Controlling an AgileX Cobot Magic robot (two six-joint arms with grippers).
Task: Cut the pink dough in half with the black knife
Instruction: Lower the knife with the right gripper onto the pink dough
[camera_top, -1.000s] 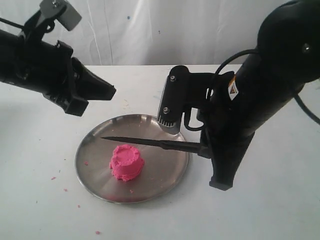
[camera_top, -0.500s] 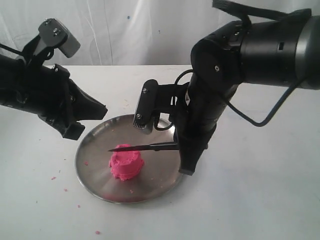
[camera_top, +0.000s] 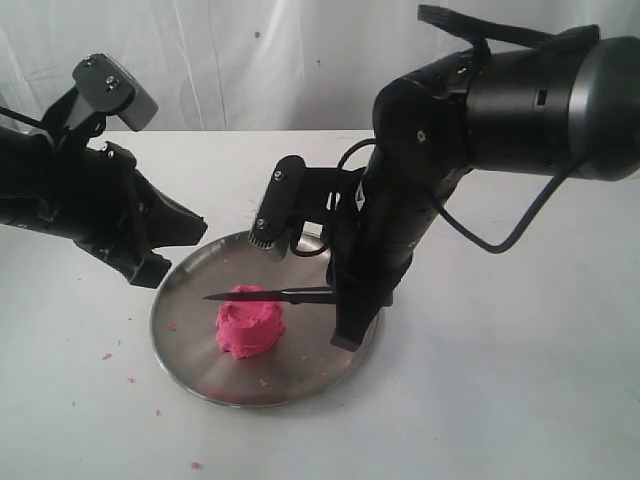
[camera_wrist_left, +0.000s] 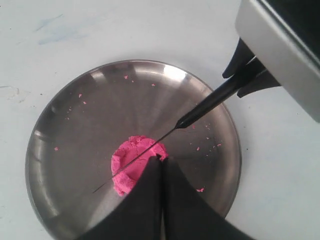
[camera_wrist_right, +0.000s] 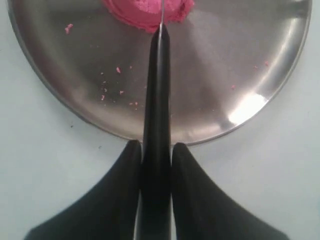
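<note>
The pink dough (camera_top: 250, 328) sits as one whole mound near the middle of the steel plate (camera_top: 180, 330). The right gripper (camera_wrist_right: 156, 152) — poised at the plate's rim — is clamped on the handle of the black knife (camera_top: 270, 295). The blade reaches level across the plate and over the top of the mound; whether its edge touches the dough cannot be told. The left gripper (camera_top: 198, 225) — fingers pressed together, holding nothing — hangs above the plate's opposite rim, pointed toward the mound. Pink crumbs (camera_wrist_right: 117, 70) dot the plate, and a few lie on the white table (camera_top: 520, 400) near its rim.
</note>
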